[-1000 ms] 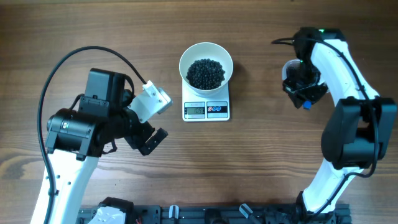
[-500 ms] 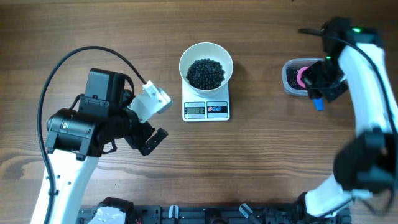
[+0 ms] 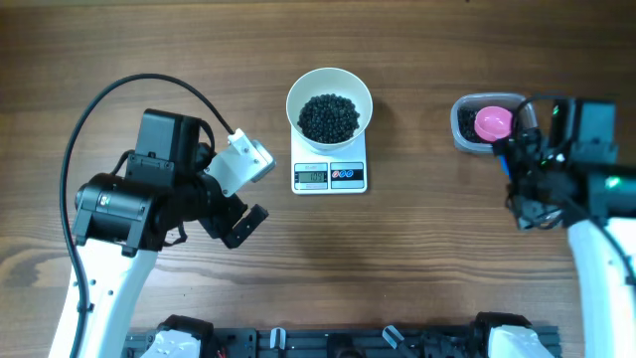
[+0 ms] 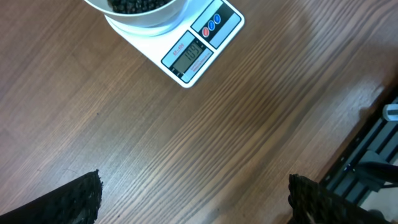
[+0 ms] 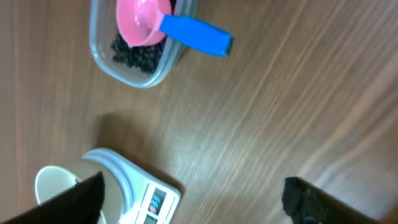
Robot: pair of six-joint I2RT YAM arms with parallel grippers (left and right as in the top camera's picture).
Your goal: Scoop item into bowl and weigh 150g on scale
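Note:
The white bowl [image 3: 329,91] stands on the scale [image 3: 330,176] and holds a heap of black beads [image 3: 329,116]. In the right wrist view the bowl [image 5: 55,182] and scale [image 5: 149,198] sit at the lower left. A pink scoop [image 3: 492,122] with a blue handle [image 5: 196,34] rests in the clear tub [image 3: 467,131], on more beads [image 5: 134,56]. My right gripper [image 3: 515,184] is open and empty, just below the tub; its fingers [image 5: 311,199] frame bare wood. Left of the scale, my left gripper [image 3: 260,191] hangs open and empty, its fingers [image 4: 68,202] wide apart above the table.
The scale's display [image 4: 188,55] and three round buttons [image 4: 212,22] face the front edge. A black rail [image 3: 328,343] runs along the near edge of the wooden table [image 3: 397,259]. The left arm's cable [image 3: 129,89] loops over the table's left side.
My right gripper has opened and let the scoop go into the tub, then pulled back from over the tub toward the front right. The left arm has not moved.

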